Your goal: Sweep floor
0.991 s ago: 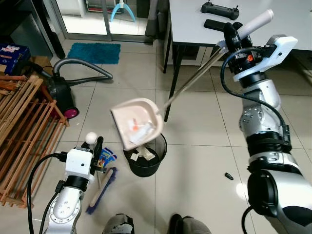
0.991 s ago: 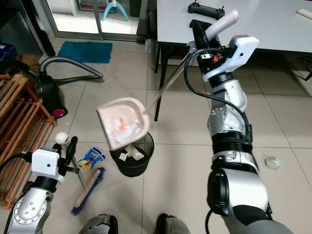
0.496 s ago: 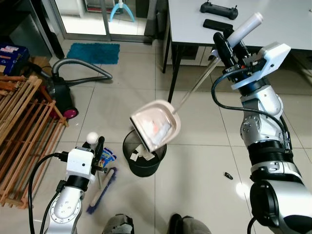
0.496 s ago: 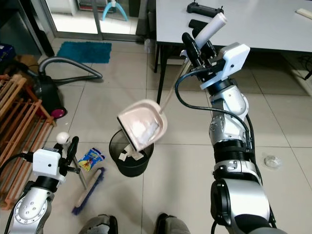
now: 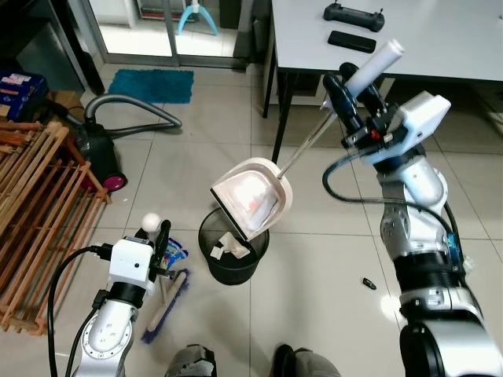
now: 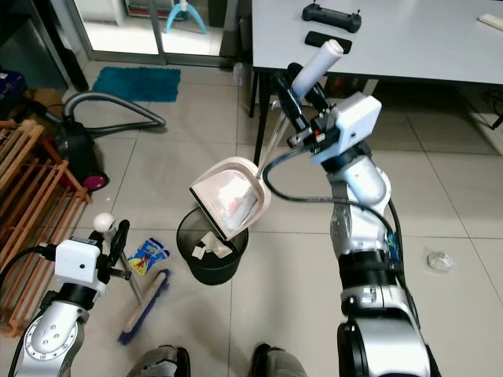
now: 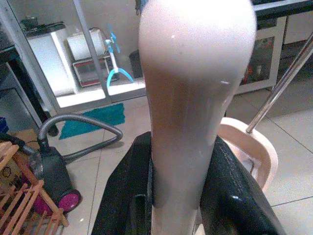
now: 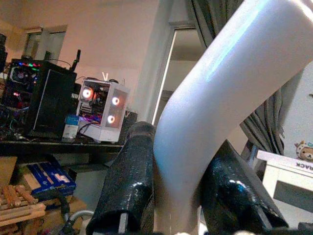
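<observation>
- My right gripper had its two black fingers clamped around the dustpan handle, high in the upper right of the left eye view, just in front of the white table
- My left gripper was shut on the broom handle, low in the lower left of the frame, with the broom standing on the tiles and its blue bristles splayed on the floor
- Over the last second I had swung the dustpan from a spot left of the bin to right above the black bin, tipped steeply toward it
- A pale wad with an orange scrap was still lying in the pan, while paper already sat in the bin; I judged the dump only partly done and a steeper tilt or a shake needed
- My right arm had drawn in toward frame centre as the pan came round; the left had not moved
- The left wrist view gave me the pan's rim and metal shaft beyond the broom handle, plus the vacuum cleaner and teal mat
- The right wrist view showed only the grey handle between the fingers and a lit computer case behind
- A blue packet lay beside the broom, a small dark scrap at lower right, and the right eye view added a crumpled wad still to be swept
</observation>
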Tool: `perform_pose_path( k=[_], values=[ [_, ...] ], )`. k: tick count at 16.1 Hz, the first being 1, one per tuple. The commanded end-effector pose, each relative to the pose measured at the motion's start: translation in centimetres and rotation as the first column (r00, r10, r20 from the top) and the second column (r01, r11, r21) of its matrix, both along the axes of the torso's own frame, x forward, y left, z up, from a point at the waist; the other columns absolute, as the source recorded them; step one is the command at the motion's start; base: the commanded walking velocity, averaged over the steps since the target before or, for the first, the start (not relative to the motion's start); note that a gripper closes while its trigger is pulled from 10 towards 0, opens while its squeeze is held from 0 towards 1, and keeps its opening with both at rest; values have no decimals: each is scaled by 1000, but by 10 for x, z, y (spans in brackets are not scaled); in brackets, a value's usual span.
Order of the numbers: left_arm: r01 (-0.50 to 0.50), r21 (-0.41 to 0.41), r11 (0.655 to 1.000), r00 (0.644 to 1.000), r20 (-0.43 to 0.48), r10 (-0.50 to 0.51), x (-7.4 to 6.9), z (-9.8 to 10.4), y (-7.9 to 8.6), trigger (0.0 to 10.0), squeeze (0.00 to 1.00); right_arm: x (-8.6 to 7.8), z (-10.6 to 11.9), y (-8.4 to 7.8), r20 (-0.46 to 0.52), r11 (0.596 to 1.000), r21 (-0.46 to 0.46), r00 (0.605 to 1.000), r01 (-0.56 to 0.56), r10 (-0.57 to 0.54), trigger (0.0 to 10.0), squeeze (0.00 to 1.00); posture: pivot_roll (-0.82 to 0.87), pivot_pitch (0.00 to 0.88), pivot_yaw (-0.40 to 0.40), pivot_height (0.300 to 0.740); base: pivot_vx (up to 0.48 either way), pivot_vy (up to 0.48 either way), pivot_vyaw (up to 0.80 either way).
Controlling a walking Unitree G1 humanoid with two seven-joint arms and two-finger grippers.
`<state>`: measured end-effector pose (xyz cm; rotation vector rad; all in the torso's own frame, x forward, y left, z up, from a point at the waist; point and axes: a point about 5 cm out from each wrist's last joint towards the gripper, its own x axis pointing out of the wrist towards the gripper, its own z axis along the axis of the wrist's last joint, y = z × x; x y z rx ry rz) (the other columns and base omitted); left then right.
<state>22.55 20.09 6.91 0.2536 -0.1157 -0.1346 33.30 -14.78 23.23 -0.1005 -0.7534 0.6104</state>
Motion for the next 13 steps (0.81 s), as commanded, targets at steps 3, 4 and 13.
perform_pose_path(
  k=[3,4,13],
  values=[
    [11,15,1000,999,-33,-11,-1,-5,0,10000,0,-15,12,9,93,1000,-5,995,-23,23,10000,0,92,156,0,740,0,0,0],
    [12,16,1000,999,-33,-11,-1,-5,0,10000,0,-17,11,11,93,1000,-8,995,-30,31,10000,0,92,157,1,740,0,0,0],
    [23,26,999,999,-32,-22,2,-4,0,10000,0,-25,16,20,136,991,-99,985,-91,104,10000,0,98,152,4,740,0,0,0]
  ],
)
